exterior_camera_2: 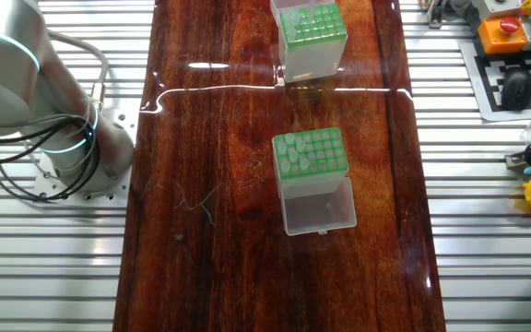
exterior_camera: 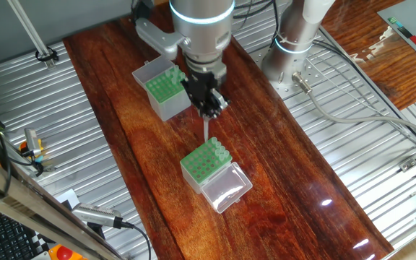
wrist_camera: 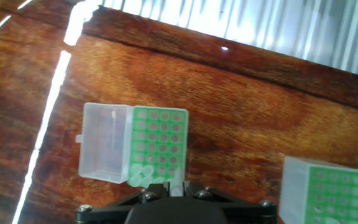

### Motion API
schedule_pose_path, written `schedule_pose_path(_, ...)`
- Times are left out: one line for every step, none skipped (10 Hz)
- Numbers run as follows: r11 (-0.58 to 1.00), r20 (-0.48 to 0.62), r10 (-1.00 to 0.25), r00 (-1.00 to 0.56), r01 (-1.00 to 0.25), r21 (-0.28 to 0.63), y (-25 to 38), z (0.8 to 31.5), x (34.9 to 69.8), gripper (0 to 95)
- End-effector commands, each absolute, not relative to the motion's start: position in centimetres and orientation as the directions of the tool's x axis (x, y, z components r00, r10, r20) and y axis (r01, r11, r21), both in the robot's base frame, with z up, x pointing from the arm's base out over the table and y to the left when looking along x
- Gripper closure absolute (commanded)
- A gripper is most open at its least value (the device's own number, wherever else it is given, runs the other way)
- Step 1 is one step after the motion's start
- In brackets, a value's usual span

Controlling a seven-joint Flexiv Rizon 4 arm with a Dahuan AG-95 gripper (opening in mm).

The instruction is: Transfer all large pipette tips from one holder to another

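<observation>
On the dark wooden worktop (exterior_camera: pixel 143 144), the taller grey-sided holder (exterior_camera: pixel 163 90) stands at the far side, well apart from the lidded box (exterior_camera: pixel 206 167) nearer the camera. My tool (exterior_camera: pixel 209 110) hangs between them, closed on one large pipette tip (exterior_camera: pixel 206 130) held upright just above the tips (exterior_camera: pixel 219 150) already seated along the lidded box's edge.

The arm (exterior_camera: pixel 202 29) reaches straight down over the table — wrist vertical, gripper (exterior_camera: pixel 208 110) pointing down, its 2 fingers pinched close on a pipette tip (exterior_camera: pixel 206 131) hanging upright beneath them.
</observation>
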State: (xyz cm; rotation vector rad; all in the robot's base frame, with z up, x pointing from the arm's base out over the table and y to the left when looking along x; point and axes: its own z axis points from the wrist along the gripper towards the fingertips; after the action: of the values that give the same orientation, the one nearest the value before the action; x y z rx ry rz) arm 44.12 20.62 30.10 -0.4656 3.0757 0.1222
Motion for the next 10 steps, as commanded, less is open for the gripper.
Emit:
schedule_pose_path(0.958, -0.039, -0.278, -0.96, -0.28, 0.059, 20.8, 30.0, 43.9, 95.0)
schedule_pose_path(0.958, -0.039, -0.278, -0.96, -0.28, 0.059, 20.8, 29.9, 43.8, 95.0)
schedule_pose_path(0.958, -0.039, -0.278, -0.96, -0.28, 0.06, 20.8, 29.8, 43.7, 95.0)
schedule_pose_path(0.958, -0.039, -0.277, -0.96, -0.279, 0.061, 20.8, 29.7, 43.5, 95.0)
schedule_pose_path(0.959, -0.041, -0.275, -0.96, -0.277, 0.06, 20.9, 29.5, 43.2, 95.0)
schedule_pose_path(0.959, -0.042, -0.273, -0.961, -0.275, 0.06, 21.0, 29.4, 43.1, 95.0)
schedule_pose_path(0.96, -0.042, -0.273, -0.961, -0.275, 0.06, 21.1, 29.3, 43.0, 95.0)
schedule_pose_path(0.959, -0.043, -0.273, -0.961, -0.275, 0.06, 21.1, 29.2, 42.9, 95.0)
schedule_pose_path(0.96, -0.044, -0.273, -0.961, -0.275, 0.06, 21.2, 29.1, 42.9, 95.0)
schedule_pose_path(0.96, -0.044, -0.27, -0.962, -0.272, 0.06, 21.3, 29.1, 42.8, 95.0)
